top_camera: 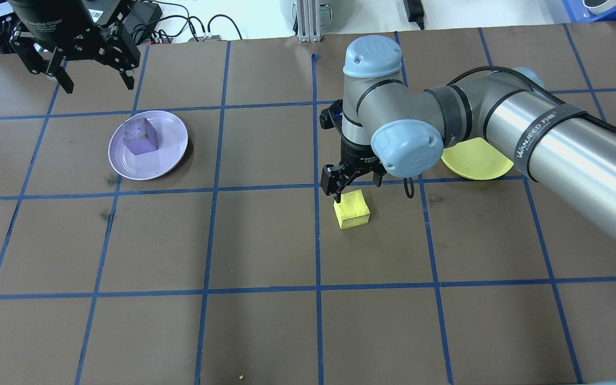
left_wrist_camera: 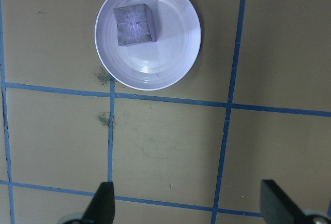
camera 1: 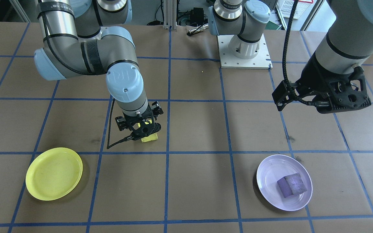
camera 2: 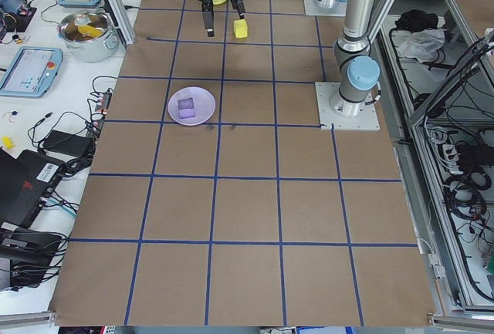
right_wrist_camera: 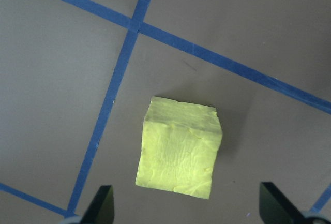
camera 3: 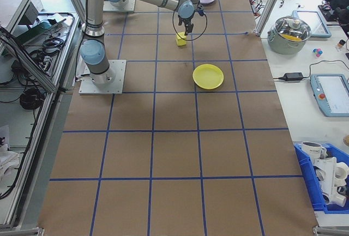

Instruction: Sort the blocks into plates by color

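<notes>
A yellow block (top_camera: 352, 208) rests on the brown table between tape lines. My right gripper (top_camera: 353, 182) hovers just above it, open, with its fingers still higher than the block and not touching; the right wrist view shows the yellow block (right_wrist_camera: 180, 154) between the spread fingertips. The yellow plate (camera 1: 53, 173) stands apart, and my right arm hides part of the yellow plate (top_camera: 474, 160) from overhead. The purple block (top_camera: 142, 136) lies in the lavender plate (top_camera: 171, 144). My left gripper (top_camera: 97, 80) hangs open and high beyond that plate, holding nothing.
A white mounting plate (camera 1: 244, 61) with an arm base stands at the robot's side of the table. Cables and electronics (top_camera: 179, 24) lie past the far edge. A steel pot (camera 3: 293, 30) and a tablet (camera 3: 330, 94) sit on a side bench.
</notes>
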Available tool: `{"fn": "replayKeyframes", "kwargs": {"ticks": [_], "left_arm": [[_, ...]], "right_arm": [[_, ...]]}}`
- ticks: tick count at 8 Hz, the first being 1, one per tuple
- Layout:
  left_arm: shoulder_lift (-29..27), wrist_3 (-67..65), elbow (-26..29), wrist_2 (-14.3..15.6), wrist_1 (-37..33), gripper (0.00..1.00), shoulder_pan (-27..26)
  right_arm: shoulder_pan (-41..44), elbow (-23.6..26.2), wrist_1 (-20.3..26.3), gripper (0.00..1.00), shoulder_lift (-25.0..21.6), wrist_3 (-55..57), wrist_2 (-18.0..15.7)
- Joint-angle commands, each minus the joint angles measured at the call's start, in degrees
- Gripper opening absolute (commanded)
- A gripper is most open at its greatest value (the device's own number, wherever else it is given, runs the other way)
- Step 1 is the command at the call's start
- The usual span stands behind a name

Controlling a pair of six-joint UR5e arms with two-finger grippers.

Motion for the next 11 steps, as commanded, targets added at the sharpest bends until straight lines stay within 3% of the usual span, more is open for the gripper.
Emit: {"fn": "replayKeyframes", "kwargs": {"ticks": [1, 7, 8, 9, 10, 11], "left_arm": [[-0.68, 0.00, 0.07, 0.17, 0.34, 1.00, 0.03], [-1.03, -0.62, -0.02, 0.26, 2.27, 1.00, 0.03], [-0.95, -0.62, -0.02, 0.26, 2.53, 1.00, 0.03], [-0.94, -0.62, -0.02, 0.26, 2.54, 1.00, 0.03], [-0.94, -0.18, -0.02, 0.34, 2.54, 1.00, 0.03], [-0.86, -0.01, -0.02, 0.34, 2.62, 1.00, 0.03]], "right_arm": [[0.13, 1.68, -1.85, 1.00, 2.12, 0.62, 2.57], [0.13, 4.67, -7.56, 1.00, 6.25, 0.62, 2.57], [0.22, 4.68, -9.83, 0.85, 6.43, 0.71, 2.40], [0.22, 4.59, -10.38, 0.26, 6.26, 0.53, 2.31], [0.22, 4.68, -10.38, 0.00, 6.26, 0.27, 2.31], [0.22, 4.59, -10.47, 0.00, 5.91, -1.30, 2.22]]}}
